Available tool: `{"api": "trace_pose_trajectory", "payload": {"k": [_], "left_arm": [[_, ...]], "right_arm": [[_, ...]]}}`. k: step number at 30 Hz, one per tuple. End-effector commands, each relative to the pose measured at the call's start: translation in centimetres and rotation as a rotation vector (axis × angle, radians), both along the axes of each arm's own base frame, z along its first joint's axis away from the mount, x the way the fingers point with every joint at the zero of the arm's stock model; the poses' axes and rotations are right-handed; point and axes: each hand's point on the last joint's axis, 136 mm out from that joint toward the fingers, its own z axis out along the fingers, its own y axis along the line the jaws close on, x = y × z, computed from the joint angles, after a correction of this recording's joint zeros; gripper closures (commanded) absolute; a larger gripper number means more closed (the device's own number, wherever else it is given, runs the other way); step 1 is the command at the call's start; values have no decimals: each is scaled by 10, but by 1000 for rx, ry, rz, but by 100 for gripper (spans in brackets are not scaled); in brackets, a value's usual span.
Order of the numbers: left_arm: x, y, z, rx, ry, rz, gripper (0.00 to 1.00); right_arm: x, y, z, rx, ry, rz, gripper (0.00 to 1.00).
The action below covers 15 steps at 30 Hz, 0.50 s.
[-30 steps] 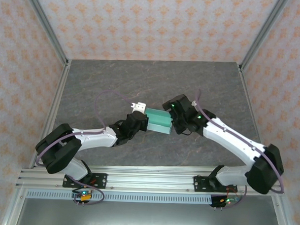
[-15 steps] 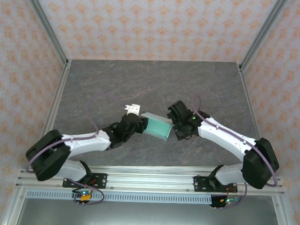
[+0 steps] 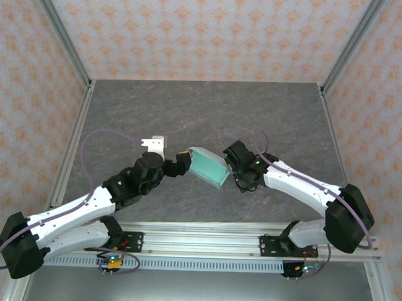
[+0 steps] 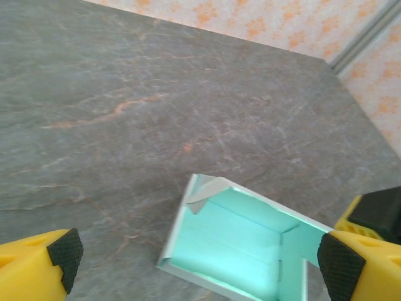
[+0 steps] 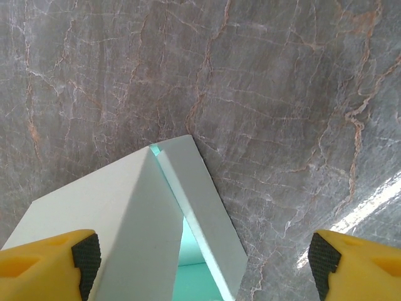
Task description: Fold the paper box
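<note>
- The paper box lies slantwise at the middle of the table, between the two claws.
- The left claw gapes empty, facing its open side; the right claw is likewise wide, gripping nothing.

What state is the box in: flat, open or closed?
Open. The box has raised walls and a hollow inside; no lid covers it.

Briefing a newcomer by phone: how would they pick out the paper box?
On the grey marbled table, look near the middle, where the left gripper and right gripper nearly meet. Between them lies the paper box, a small half-folded shell with one end open. Its pale mint-blue card stands out against the dark stone around it.
</note>
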Motion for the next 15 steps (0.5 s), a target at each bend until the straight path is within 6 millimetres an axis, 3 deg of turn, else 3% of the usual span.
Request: {"api": "trace_pose_trajectory", "payload": {"k": [1,4,7,11,15], "left_arm": [[6,23,14,120,-2,82,0],[25,19,25,153,28,55,0],[47,25,17,193,108,105,0],[64,0,-12,217,173,-11,0],[60,-29,-57,218,287,-163,3]], "right_arm": [[-3,-14,-3,-77,-7,0,13],[-4,-15,-4,-86,-9,10,13],[-6,-15,-8,-102,-4,17,12],[-7,-16,-17,-110,8,19,13],[-7,-19,-19,-143,11,33,12]]}}
